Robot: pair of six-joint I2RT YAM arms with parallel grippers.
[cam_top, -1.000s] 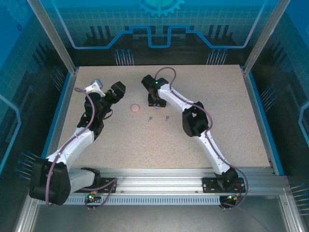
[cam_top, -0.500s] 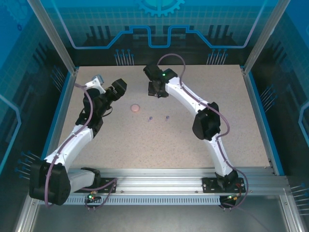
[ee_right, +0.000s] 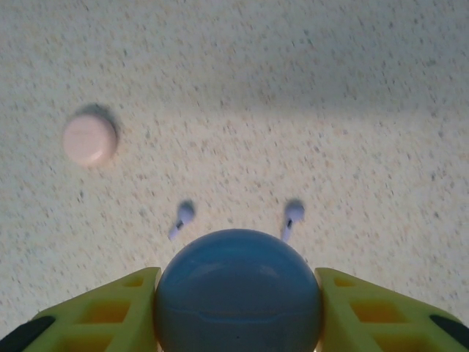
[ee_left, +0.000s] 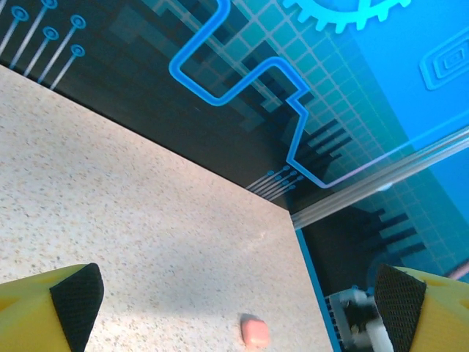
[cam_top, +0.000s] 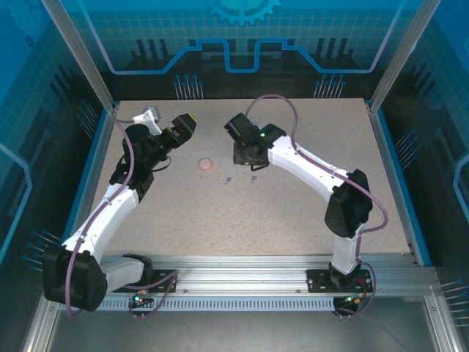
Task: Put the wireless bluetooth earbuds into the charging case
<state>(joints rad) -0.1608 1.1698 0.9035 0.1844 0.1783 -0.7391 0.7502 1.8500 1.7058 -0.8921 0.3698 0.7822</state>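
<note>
Right wrist view: right gripper [ee_right: 236, 326] half-closed around round blue case [ee_right: 236, 282], held above table [ee_right: 352, 88] | two purple earbuds [ee_right: 183, 218] lying apart just beyond case | pink round case [ee_right: 89, 139] farther left | left gripper [ee_left: 238, 297] spread wide, holding nothing

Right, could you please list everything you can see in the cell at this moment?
earbuds: two, purple, lying apart on the table just beyond the blue case
pink charging case: one, pale pink, round, on the table left of the earbuds
blue charging case: one, blue, round, between the right tool's fingers
table: one, speckled beige, blue-edged
backdrop: one, blue circuit pattern, behind the table
left tool: one, yellow with black pads, open, over the table's far left
right tool: one, yellow, shut on the blue case
</note>
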